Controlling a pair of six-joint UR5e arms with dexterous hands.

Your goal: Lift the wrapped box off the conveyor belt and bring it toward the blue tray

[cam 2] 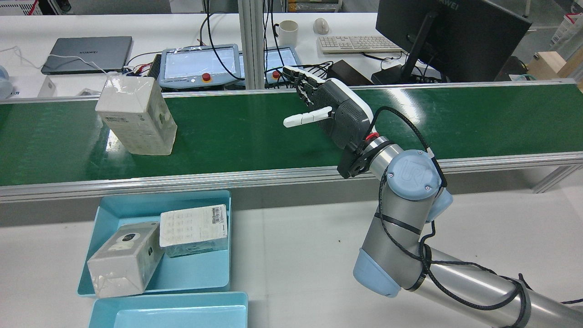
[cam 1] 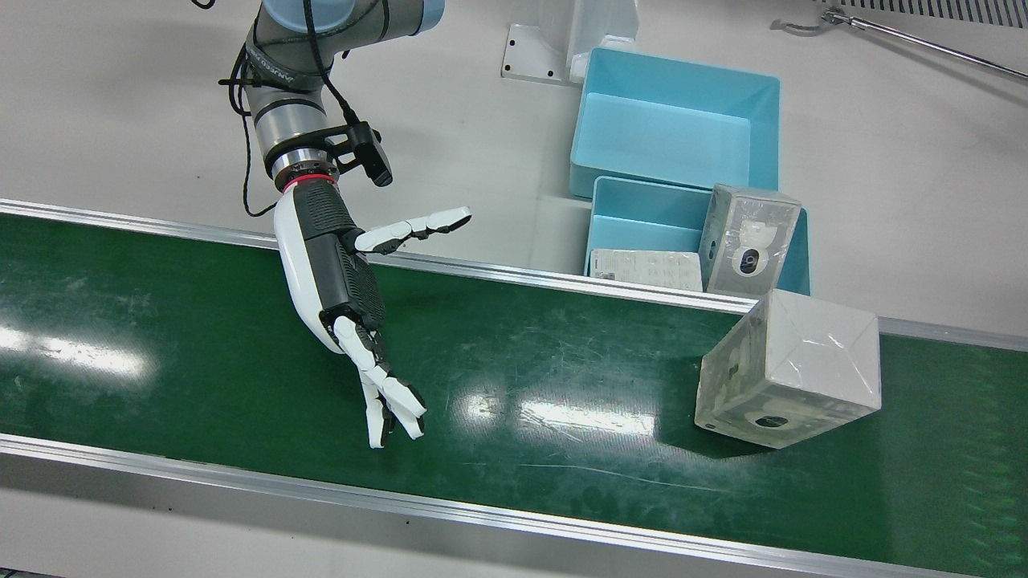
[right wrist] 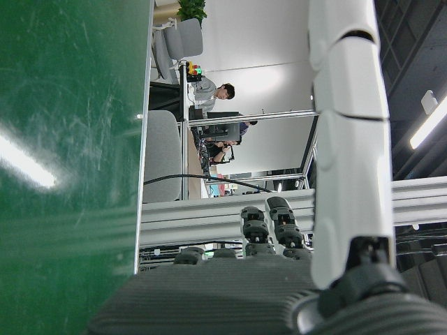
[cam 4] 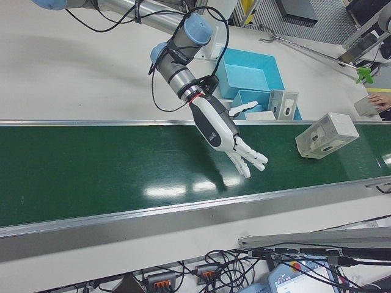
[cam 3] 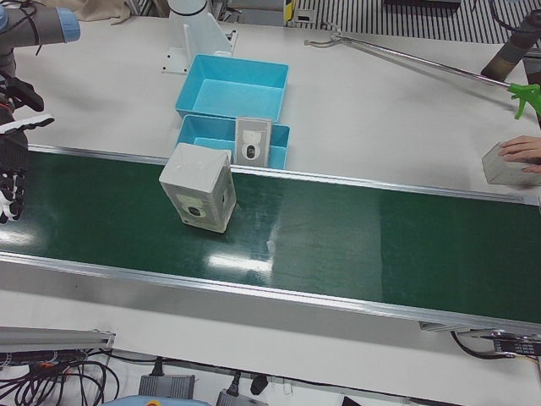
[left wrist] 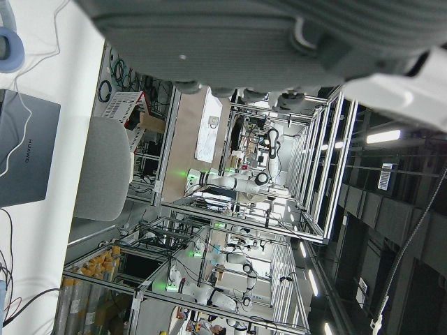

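While the right hand (cam 1: 345,301) is held above the conveyor belt (cam 1: 161,337) with its fingers (cam 1: 389,409) spread wide and nothing in its grasp, the wrapped box (cam 1: 791,369) is seen to lie well apart from it along the belt, toward the robot's left. In the rear view the same right hand (cam 2: 334,111) is found over the middle of the belt, palm turned toward the box (cam 2: 136,114), which stands on the belt at that view's left with its long axis roughly upright.

Of the left hand only a close, dark underside is shown in its own view, but it is open and held high, and the right hand is judged to be nearer the box. The blue tray (cam 2: 200,273) sits on the counter (cam 2: 296,255) just beside the belt's near rail, close to the box, with two wrapped boxes already in it. A sideways reach along the belt is judged to be what the grasp calls for.
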